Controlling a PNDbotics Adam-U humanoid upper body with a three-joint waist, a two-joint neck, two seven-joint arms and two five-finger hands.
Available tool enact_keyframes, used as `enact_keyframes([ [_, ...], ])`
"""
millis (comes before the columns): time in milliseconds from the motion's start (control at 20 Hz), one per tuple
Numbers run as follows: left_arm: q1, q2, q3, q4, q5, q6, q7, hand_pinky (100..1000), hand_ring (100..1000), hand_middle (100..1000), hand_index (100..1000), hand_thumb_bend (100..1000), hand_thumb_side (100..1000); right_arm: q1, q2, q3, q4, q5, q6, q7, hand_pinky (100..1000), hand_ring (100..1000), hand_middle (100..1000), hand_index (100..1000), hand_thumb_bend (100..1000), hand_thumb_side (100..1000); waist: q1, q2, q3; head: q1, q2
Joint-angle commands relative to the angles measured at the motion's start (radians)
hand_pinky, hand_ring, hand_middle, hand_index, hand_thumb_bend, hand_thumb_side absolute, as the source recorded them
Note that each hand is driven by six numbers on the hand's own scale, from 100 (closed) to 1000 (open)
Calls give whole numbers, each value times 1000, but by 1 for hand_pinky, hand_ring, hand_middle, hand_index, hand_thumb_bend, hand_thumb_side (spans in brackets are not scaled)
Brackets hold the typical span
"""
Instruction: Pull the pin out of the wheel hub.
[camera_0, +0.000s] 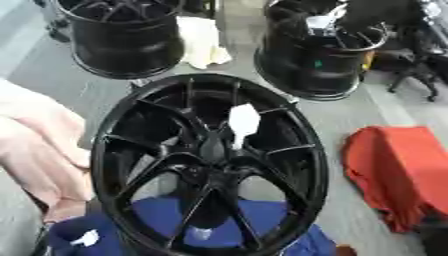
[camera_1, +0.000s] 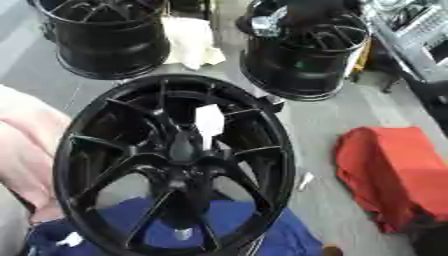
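Observation:
A large black wheel hub (camera_0: 210, 160) with thin spokes stands in the middle, its face turned up toward me. A white tag (camera_0: 243, 122) sticks up just above its centre (camera_1: 182, 147). Low between the bottom spokes a small silvery piece (camera_1: 181, 233) shows; I cannot make out whether it is the pin. Neither of my hands shows in either view.
Two more black wheels stand behind, one at the back left (camera_0: 122, 37) and one at the back right (camera_0: 319, 52), with a cream cloth (camera_0: 203, 42) between them. A red cloth (camera_0: 398, 172) lies right, pale pink fabric (camera_0: 39, 150) left, and a blue cloth (camera_0: 179, 227) under the hub.

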Motion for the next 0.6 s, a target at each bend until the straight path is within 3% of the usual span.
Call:
enact_keyframes([
  [50,-10,37,12,-25,-4,-56,-66,724,575,514,783,172,766,-32,-5,7,17,23,0,48,806,847,874,963,382,423,5,-15,1,1,-4],
  [300,-12,36,14,-33,-6,-50,-73,725,577,517,784,172,767,-50,21,31,51,63,1,142,816,864,887,968,389,424,2,-16,4,2,-5],
  [600,-15,34,16,-40,-8,-42,-83,726,580,520,785,173,768,-67,64,51,114,97,-8,183,828,890,916,975,418,403,1,-15,7,0,-7],
])
